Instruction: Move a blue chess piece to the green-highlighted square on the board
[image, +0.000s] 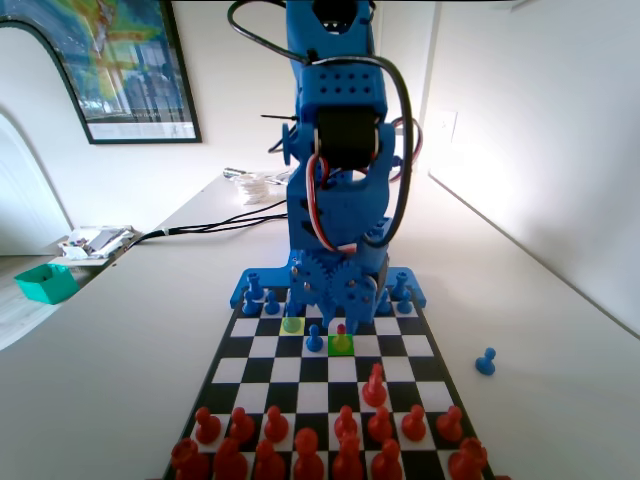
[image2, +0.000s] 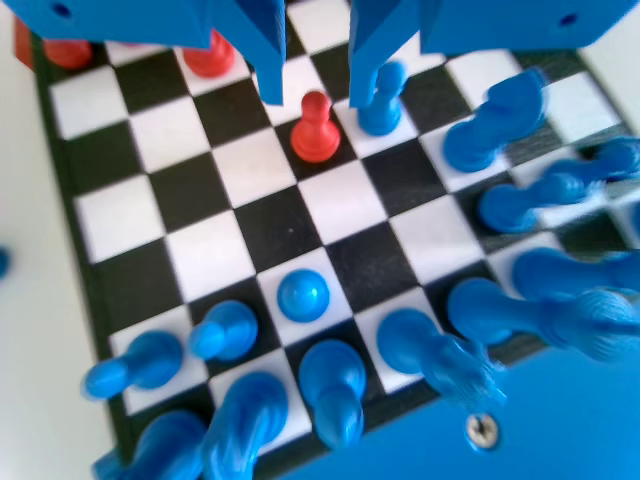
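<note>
In the fixed view, red pieces (image: 345, 425) crowd the board's (image: 262, 373) near rows. Beyond them a small red pawn (image: 341, 331) stands on the green square (image: 342, 345), a blue pawn (image: 314, 339) just left of it. In the wrist view the pincer (image2: 313, 82) hangs open, holding nothing, above the red pawn; a blue piece (image2: 382, 100) stands beside its right jaw.

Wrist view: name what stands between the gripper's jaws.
A red pawn, just past the tips of the open gripper; a blue piece stands outside the right jaw.
</note>
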